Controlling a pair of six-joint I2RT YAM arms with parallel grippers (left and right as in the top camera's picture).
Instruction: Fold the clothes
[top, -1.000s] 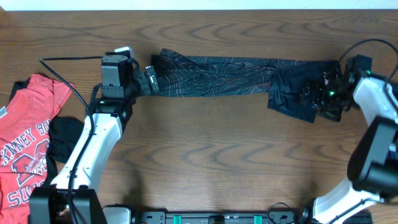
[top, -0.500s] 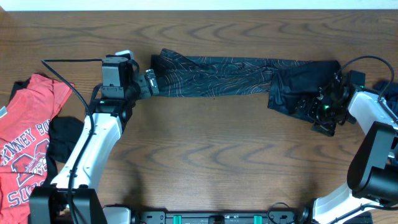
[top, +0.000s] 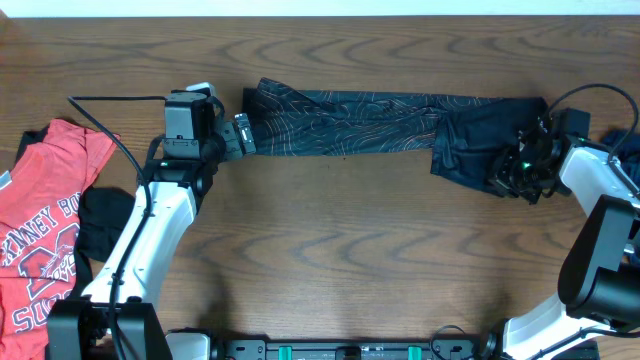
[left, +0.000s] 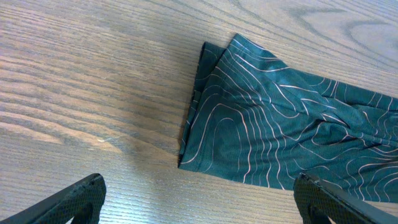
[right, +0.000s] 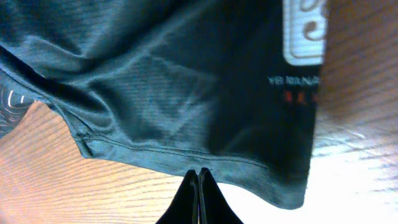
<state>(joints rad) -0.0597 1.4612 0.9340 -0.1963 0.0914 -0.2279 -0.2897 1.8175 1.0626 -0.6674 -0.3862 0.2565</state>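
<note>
The clothes' black jersey (top: 350, 125) with thin whitish contour lines lies folded into a long strip across the far side of the table. My left gripper (top: 243, 133) hovers just off its left end, open; in the left wrist view both fingers (left: 81, 199) stand wide over bare wood, and the jersey's corner (left: 280, 137) lies ahead of them. At the strip's right end my right gripper (top: 512, 175) is shut. The right wrist view shows its tips (right: 199, 171) pressed together on the jersey's hem (right: 186, 81), near a white logo (right: 305, 34).
A red white-lettered T-shirt (top: 45, 230) lies at the table's left edge with a dark piece (top: 100, 220) beside it. A dark blue piece (top: 625, 140) shows at the right edge. A black cable (top: 110, 120) runs over the wood near the left arm.
My right gripper moved down to the jersey's right end and closed its jaws on the hem. The left arm and the jersey strip stayed put.
</note>
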